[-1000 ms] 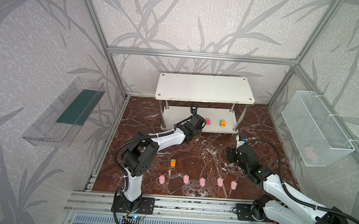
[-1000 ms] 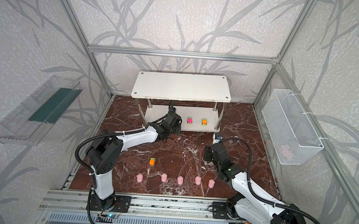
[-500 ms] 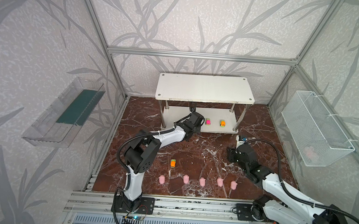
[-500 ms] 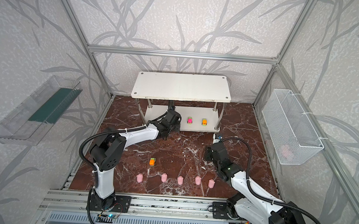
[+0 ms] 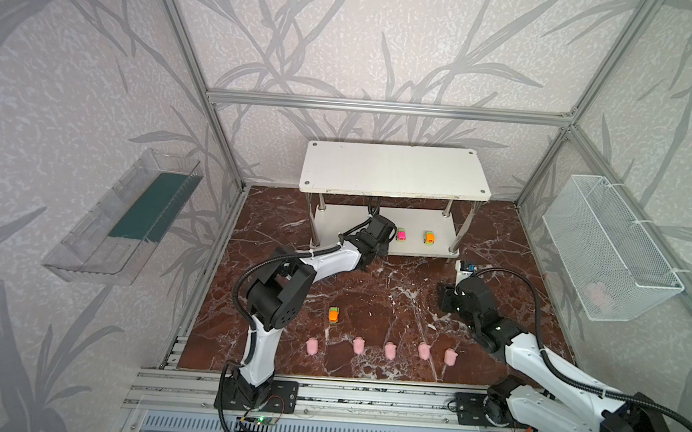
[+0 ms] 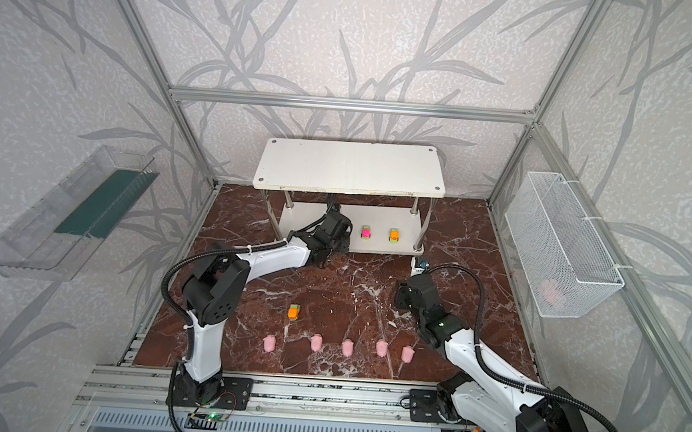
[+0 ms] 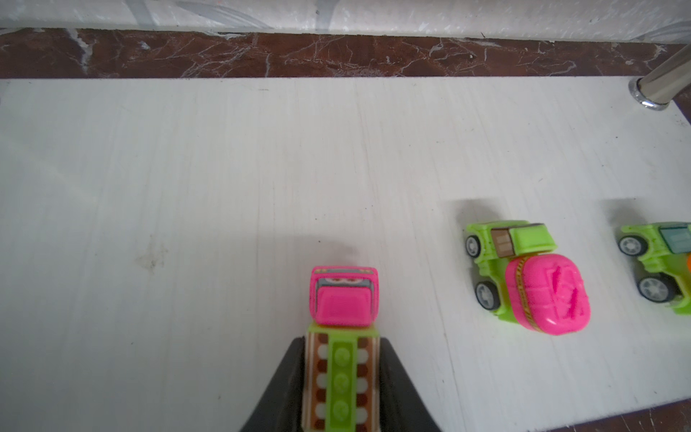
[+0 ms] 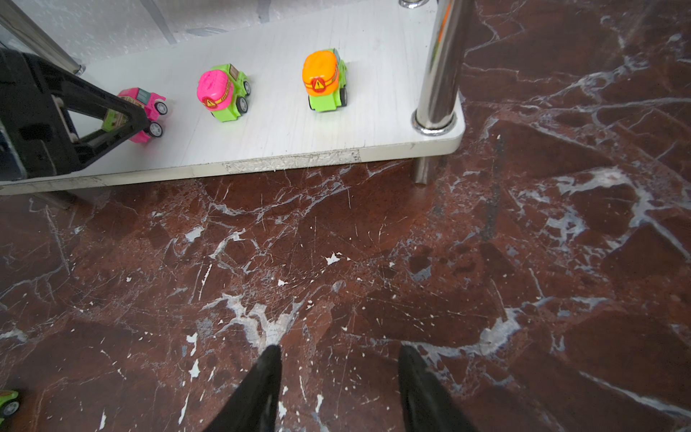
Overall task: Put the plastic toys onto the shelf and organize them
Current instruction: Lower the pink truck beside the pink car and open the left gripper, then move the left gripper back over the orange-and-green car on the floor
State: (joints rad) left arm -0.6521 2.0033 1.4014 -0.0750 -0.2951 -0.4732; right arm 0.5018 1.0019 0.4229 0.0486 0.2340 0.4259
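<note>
The white two-tier shelf (image 5: pixel 393 170) (image 6: pixel 350 167) stands at the back. My left gripper (image 7: pixel 342 359) reaches under its top board and is shut on a hot-pink toy car (image 7: pixel 342 299) (image 8: pixel 146 108), whose wheels are at the lower tier (image 7: pixel 187 168). To its right stand a pink-and-green car (image 5: pixel 400 234) (image 7: pixel 531 276) and an orange-and-green car (image 5: pixel 429 238) (image 8: pixel 323 80). An orange car (image 5: pixel 333 314) (image 6: pixel 294 312) sits on the floor. Several pale-pink pigs (image 5: pixel 390 350) (image 6: pixel 347 347) stand in a row near the front. My right gripper (image 8: pixel 338 359) (image 5: pixel 449 299) hovers open over bare floor.
A wire mesh basket (image 5: pixel 608 252) with something pink inside hangs on the right wall. A clear tray (image 5: pixel 127 218) hangs on the left wall. Chrome posts (image 8: pixel 441 63) stand at the shelf corners. The small white-and-blue piece by the right front post is part of my right wrist.
My left arm has pushed a little further in over the lower tier with the pink car. The right arm has not moved.
</note>
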